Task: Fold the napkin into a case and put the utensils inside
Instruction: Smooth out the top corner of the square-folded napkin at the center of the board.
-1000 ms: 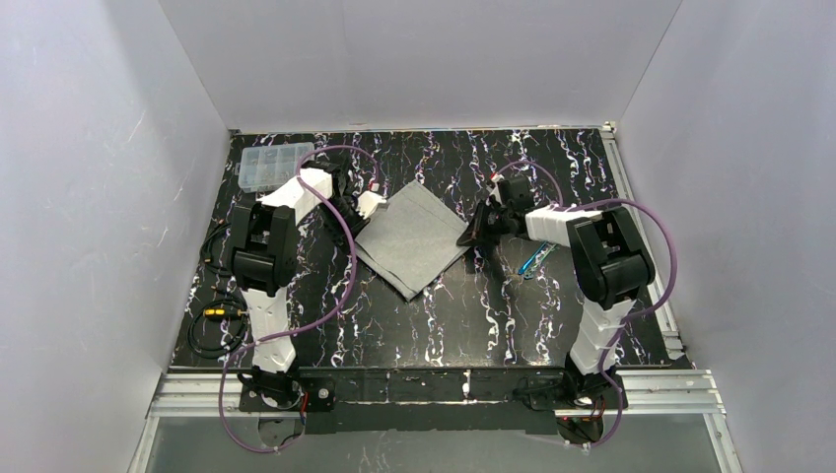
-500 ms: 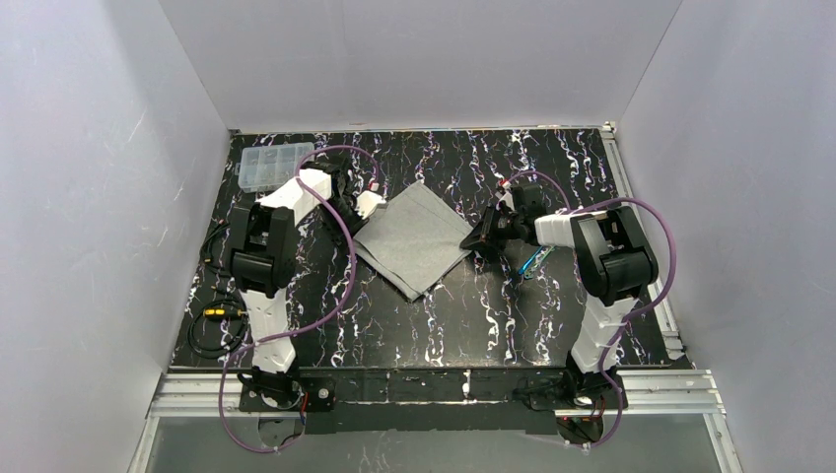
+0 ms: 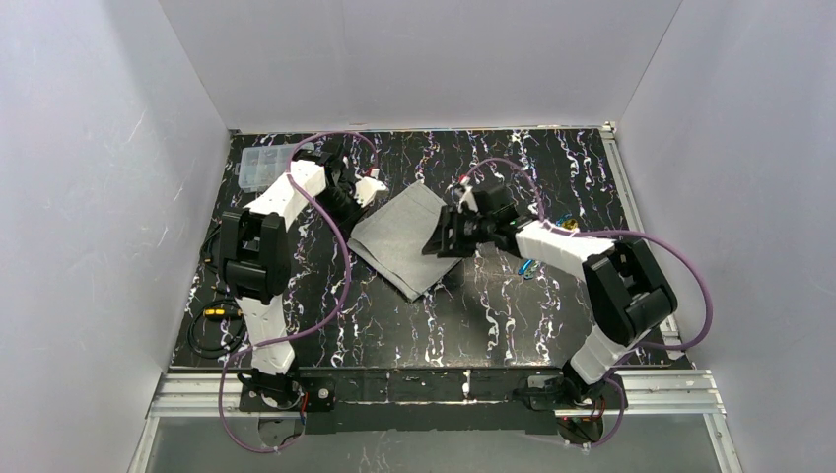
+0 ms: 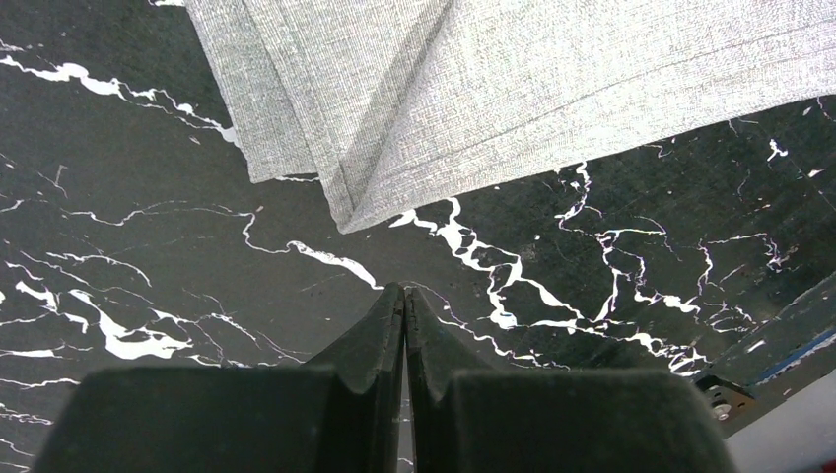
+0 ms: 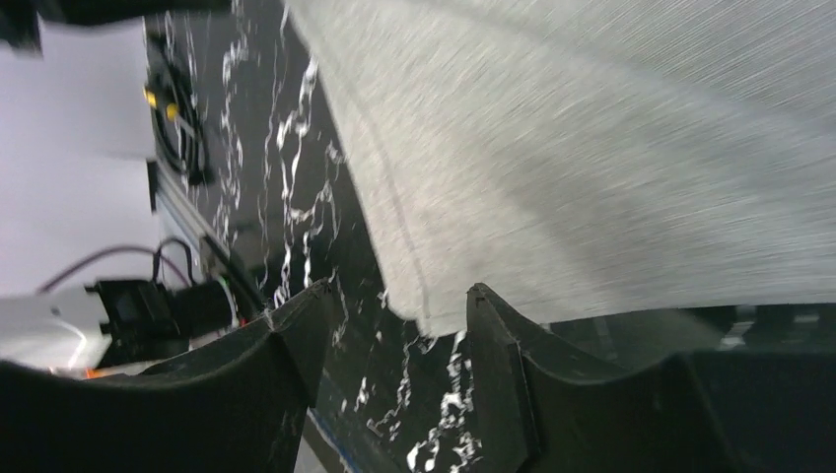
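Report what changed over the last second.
The right fingers opened and swung left, over the right corner of the napkin. The left fingers, shut, shifted toward the far wall and now sit off the cloth. The napkin and the utensils stayed put.

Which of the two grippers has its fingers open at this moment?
The right gripper: its fingers stand apart at a corner of the napkin. The left gripper has its fingers pressed together.

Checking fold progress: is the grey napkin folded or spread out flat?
Folded: the napkin lies in overlapping layers, one edge over another, in the left wrist view.
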You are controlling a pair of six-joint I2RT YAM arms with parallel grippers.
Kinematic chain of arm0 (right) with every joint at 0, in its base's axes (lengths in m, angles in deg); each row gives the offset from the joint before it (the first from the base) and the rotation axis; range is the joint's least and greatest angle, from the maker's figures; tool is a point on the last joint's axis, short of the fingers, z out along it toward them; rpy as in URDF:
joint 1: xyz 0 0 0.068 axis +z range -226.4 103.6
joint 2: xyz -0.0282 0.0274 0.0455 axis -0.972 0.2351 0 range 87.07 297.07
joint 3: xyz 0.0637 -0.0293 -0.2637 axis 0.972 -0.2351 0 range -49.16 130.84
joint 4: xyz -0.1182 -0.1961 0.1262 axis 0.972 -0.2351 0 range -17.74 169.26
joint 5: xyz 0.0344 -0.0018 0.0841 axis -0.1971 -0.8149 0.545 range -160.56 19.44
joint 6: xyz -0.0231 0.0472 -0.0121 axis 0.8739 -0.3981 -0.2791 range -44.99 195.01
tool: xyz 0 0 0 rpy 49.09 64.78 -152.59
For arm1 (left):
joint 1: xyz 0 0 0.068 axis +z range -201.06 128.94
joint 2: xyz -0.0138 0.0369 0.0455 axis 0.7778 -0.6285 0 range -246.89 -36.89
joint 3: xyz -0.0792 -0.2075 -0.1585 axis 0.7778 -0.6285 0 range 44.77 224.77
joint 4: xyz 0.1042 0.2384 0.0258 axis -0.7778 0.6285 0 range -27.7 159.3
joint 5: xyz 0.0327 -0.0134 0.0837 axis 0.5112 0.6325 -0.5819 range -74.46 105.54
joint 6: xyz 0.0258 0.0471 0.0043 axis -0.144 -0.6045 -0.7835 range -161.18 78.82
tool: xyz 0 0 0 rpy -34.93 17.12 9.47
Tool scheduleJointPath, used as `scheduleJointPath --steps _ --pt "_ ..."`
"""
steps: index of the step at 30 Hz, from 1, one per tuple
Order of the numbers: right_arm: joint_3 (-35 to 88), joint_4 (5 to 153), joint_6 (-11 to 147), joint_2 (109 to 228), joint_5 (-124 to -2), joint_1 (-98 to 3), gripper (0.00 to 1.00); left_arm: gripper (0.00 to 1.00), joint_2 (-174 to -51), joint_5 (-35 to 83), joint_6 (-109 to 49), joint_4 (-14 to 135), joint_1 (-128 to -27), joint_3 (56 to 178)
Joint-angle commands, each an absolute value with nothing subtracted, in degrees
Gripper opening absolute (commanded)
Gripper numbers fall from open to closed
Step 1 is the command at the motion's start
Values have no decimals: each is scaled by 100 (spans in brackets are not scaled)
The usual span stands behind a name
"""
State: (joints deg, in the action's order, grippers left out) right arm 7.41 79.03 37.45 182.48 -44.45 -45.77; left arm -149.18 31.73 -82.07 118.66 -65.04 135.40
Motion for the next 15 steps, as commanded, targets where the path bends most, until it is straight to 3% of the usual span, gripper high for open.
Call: scheduleJointPath --steps 1,9,15 --pt "364 7612 3461 18068 -4688 -4040 61 1 -14871 3384 -8341 11837 -6468 13553" --pt "184 8202 3034 18256 -4612 -3716 60 0 -15246 3840 -8089 12238 -6472 14493" --pt "-67 8541 2729 18430 -4475 -3700 55 0 -15402 4067 -7718 12290 -6518 14512"
